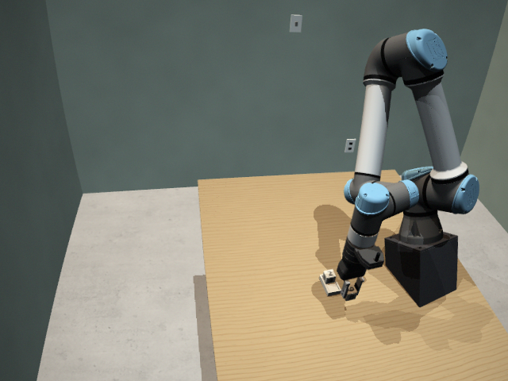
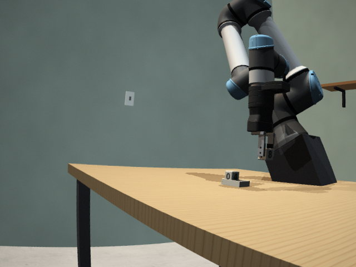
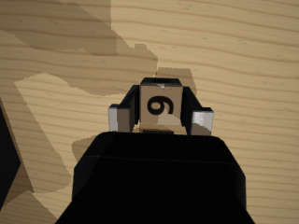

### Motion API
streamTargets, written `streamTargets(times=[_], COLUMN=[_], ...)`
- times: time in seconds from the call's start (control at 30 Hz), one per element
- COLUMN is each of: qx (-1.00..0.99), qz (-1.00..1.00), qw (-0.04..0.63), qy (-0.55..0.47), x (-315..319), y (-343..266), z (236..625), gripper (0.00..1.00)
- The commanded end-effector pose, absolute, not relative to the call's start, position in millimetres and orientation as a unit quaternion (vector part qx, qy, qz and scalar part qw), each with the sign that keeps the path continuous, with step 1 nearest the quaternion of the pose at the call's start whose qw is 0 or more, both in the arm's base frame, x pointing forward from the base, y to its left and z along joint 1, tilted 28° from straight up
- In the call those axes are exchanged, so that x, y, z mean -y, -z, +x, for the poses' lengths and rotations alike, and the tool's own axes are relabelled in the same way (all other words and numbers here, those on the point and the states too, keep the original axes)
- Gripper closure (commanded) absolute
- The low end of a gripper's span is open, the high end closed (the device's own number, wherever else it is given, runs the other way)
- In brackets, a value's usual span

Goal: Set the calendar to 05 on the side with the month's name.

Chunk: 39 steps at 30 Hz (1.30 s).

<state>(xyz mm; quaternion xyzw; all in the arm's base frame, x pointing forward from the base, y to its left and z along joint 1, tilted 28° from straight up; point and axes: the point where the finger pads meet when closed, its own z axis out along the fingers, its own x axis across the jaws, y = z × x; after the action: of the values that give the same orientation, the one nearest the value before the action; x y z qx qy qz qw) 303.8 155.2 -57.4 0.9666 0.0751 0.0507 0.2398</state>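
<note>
On our left, the tray (image 1: 332,288) (image 2: 235,183) lies flat on the table (image 1: 262,246) (image 2: 161,189), one cube (image 1: 329,275) (image 2: 232,175) standing in it, showing 0 and 4 on two sides. Right of it, we have the claw (image 1: 353,286) (image 2: 265,152) (image 3: 160,98) clamped on the other cube (image 1: 349,291) (image 2: 269,154) (image 3: 161,104), raised above the table, an 8 on one side.

We see moderate, warm light on the wooden table (image 1: 262,246) (image 2: 172,198) (image 3: 252,56), while the teal wall (image 1: 205,82) (image 2: 86,57) stays dim; hard-edged shadows lie around the tray (image 1: 332,289) (image 2: 230,182) and right of it, and the arm's white tube (image 1: 371,131) (image 2: 234,47) catches a bright sheen; in the wrist view the gripper body (image 3: 159,182) sinks to near black, and we find fine detail slightly soft
</note>
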Motion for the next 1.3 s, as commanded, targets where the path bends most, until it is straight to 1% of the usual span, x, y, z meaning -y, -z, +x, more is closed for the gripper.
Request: streamTargets(times=[0.0,0.63,0.73,0.97,1.27], qx=[-0.075,-0.075,-0.074,-0.07,-0.07], qz=[0.967,0.967,0.967,0.967,0.967], qw=[0.24,0.24,0.239,0.24,0.24], qy=[-0.051,-0.051,-0.051,-0.052,-0.052], x=[-160,-162,-147,-91,-86], y=[47,41,30,-8,-11], z=[302,302,305,310,310], gripper=[0.4,0.4,0.4,0.4,0.4])
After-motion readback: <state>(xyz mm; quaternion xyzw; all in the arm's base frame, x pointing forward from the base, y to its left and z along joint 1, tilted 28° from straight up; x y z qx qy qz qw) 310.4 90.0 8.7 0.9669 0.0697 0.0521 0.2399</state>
